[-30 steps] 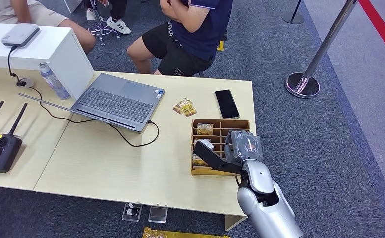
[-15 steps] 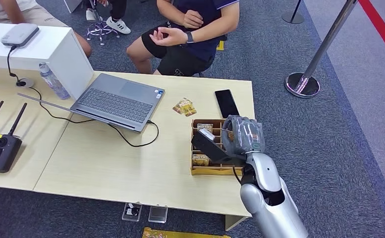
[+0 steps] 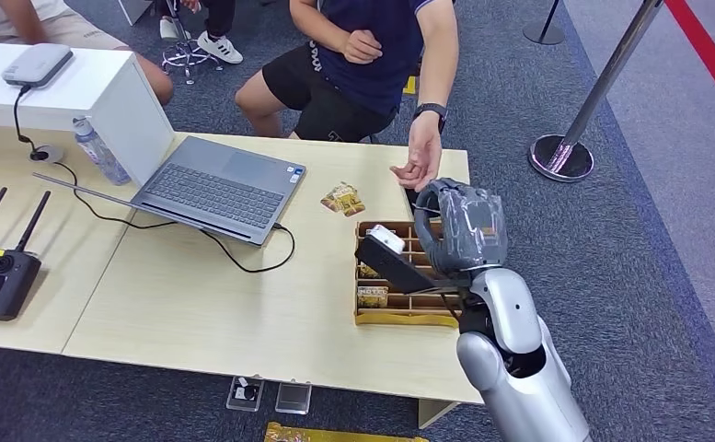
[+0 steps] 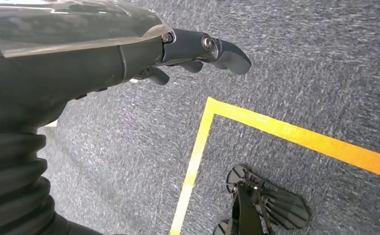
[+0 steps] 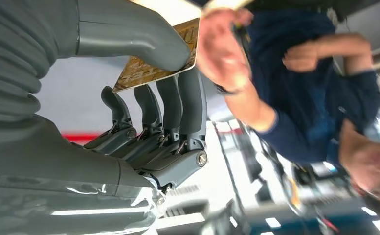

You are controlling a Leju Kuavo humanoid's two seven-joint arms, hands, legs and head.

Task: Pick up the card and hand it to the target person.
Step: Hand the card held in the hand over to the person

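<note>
The right hand (image 3: 453, 235) is pinching the card (image 5: 159, 58) between thumb and fingers above the wooden tray (image 3: 407, 318), and it ought to be keeping that grip firm until the person's open hand (image 3: 418, 164) is taking hold.

Your right hand (image 3: 459, 235) holds the card (image 5: 161, 54) above the divided tray (image 3: 409, 318) at the bench's (image 3: 197, 313) right end. The person's hand (image 3: 418, 161) is just behind it, and the laptop (image 3: 215, 189) lies well to the left.

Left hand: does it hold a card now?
No, the left hand hangs over the grey carpet with nothing in its fingers.
</note>
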